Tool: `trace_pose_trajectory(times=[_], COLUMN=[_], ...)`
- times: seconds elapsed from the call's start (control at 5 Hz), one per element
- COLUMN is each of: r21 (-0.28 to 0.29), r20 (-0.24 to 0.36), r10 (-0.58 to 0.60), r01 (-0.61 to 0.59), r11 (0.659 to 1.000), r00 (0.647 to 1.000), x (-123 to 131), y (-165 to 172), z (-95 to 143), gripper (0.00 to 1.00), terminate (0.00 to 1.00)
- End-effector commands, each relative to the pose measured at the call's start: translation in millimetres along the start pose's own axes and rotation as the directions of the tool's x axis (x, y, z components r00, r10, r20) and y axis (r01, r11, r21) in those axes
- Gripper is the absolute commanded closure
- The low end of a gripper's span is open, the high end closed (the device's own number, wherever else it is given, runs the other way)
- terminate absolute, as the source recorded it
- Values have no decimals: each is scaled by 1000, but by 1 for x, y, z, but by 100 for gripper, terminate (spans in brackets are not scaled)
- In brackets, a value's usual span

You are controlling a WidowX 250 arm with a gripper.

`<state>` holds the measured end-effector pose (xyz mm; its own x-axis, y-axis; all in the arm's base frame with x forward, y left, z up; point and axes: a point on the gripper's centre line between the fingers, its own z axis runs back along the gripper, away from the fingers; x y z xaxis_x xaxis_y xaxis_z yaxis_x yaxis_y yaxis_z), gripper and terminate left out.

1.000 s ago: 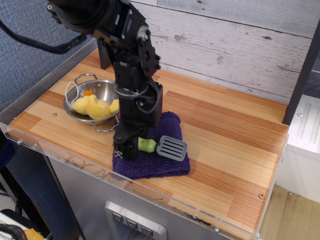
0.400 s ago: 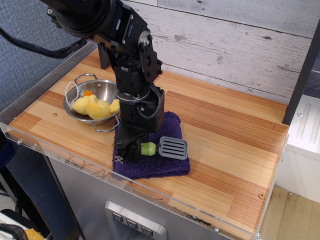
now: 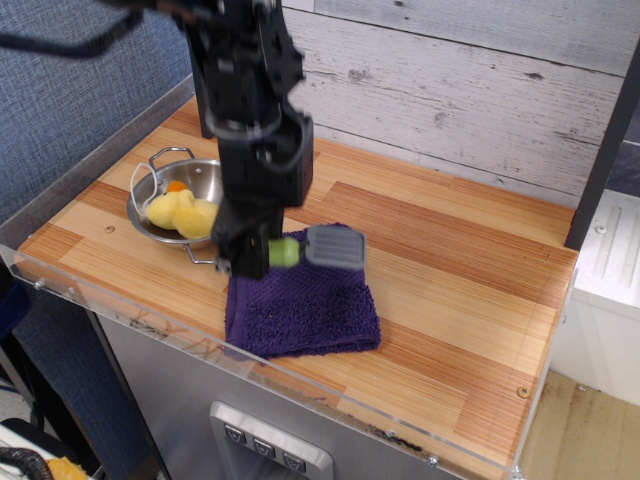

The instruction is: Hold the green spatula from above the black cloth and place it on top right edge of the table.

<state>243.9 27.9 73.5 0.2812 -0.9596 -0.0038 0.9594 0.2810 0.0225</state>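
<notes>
My gripper (image 3: 252, 252) is shut on the light-green handle of the green spatula (image 3: 318, 248) and holds it in the air above the black cloth (image 3: 302, 304). The grey slotted blade points right, roughly level. The cloth, dark purple, lies flat near the front edge of the wooden table (image 3: 470, 300) with nothing on it. Most of the handle is hidden inside my fingers.
A metal bowl (image 3: 205, 182) with yellow toy pieces stands at the left, just behind my gripper. A clear plastic rim (image 3: 330, 405) runs along the table's front edge. A grey plank wall stands behind the table. A dark post (image 3: 605, 150) stands at the far right corner.
My gripper has risen with the spatula, lifting it off the cloth. The arm has straightened upward and the cloth now lies bare.
</notes>
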Motion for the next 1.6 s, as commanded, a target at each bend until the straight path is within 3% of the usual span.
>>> trace_pose_trajectory(times=[0.0,0.6,1.2,1.4], r21=[69,30,-12,-8], r20=[33,110,69,69], r10=[4,-39,-15,-21], r01=[-6,36,16,21], r11=[998,999,1000,1000], r00=[999,993,997,997], x=[10,91,114,121], y=[23,69,94,100], z=[28,14,-46,-54], gripper=[100,100,100,100], terminate=[0,0,0,0])
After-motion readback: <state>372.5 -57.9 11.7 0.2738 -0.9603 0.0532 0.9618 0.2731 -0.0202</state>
